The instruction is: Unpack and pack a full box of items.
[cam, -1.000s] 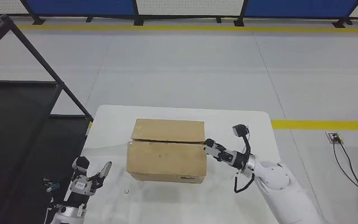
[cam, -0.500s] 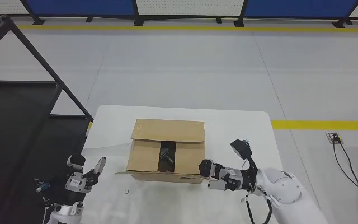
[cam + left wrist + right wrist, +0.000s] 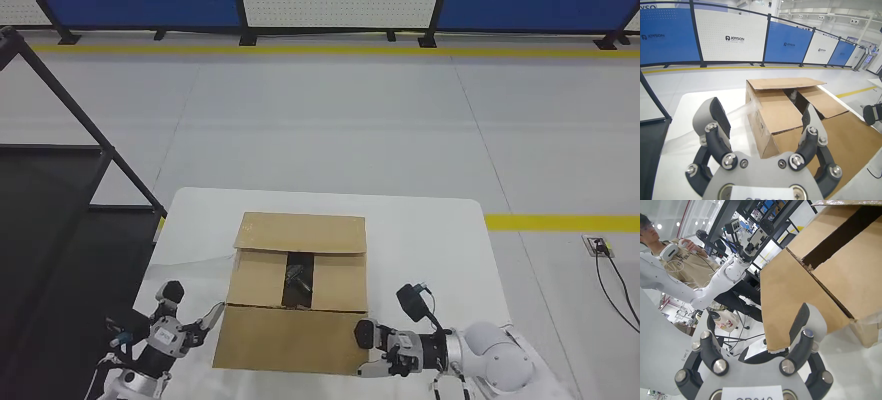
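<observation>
Moved: flap (image 3: 290, 340) of box (image 3: 262, 278) swung down flat.
Left gripper (image 3: 762, 104): open, beside flap.
Right gripper (image 3: 368, 351): open, at flap corner.

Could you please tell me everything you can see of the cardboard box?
The cardboard box, brown corrugated board, stands on the white table. Far flap still over the far part of the top; near flap folded out toward the robot, its corner between the right gripper's open fingers. Two inner flaps lie flat, a dark gap between. Clear tape trails off one side.

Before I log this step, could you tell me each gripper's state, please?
Left gripper: open, empty.
Right gripper: open, box flap corner between jaws.
</observation>
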Robot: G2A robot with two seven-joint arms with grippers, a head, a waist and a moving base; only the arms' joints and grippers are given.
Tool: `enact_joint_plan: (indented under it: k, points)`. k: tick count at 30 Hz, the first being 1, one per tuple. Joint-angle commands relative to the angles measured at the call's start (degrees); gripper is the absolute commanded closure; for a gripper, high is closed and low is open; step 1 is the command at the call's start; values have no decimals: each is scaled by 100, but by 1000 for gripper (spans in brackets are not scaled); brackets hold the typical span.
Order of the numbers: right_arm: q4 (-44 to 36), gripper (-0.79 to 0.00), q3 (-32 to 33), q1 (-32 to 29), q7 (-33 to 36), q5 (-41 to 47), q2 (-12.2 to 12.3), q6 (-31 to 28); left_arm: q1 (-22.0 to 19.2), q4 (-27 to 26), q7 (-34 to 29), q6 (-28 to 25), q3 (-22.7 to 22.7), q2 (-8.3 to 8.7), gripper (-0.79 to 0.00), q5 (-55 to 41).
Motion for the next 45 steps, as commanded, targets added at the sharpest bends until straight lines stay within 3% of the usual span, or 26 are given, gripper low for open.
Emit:
enact_joint_plan:
  k: [1,16,23,32,37,42,45]
  points:
    - [47,-785,-63,43,-22,-51,-2,5,23,64,-177,-117,11,10,-785,-51]
    - [108,-785,-467,239,-475,-853,-43,748,13,133,-407,-347,43,44,-785,148]
    - [122,-785,-497,239,-589,-772,-34,644,65,327,-493,-579,-8,99,-785,695]
    - [-40,-785,-513,398,-511,-416,-24,808,-184,723,-750,-545,180,126,-785,972]
    - [-130,-785,-500,625,-815,-70,-64,1512,-227,791,-725,-532,225,132,-785,1031]
    - [-2,-785,-540,1039,-1321,401,-160,2983,-227,791,-725,-532,225,132,-785,1031]
    - [2,-785,-559,1095,-1363,378,-170,3135,-227,791,-725,-532,225,132,-785,1031]
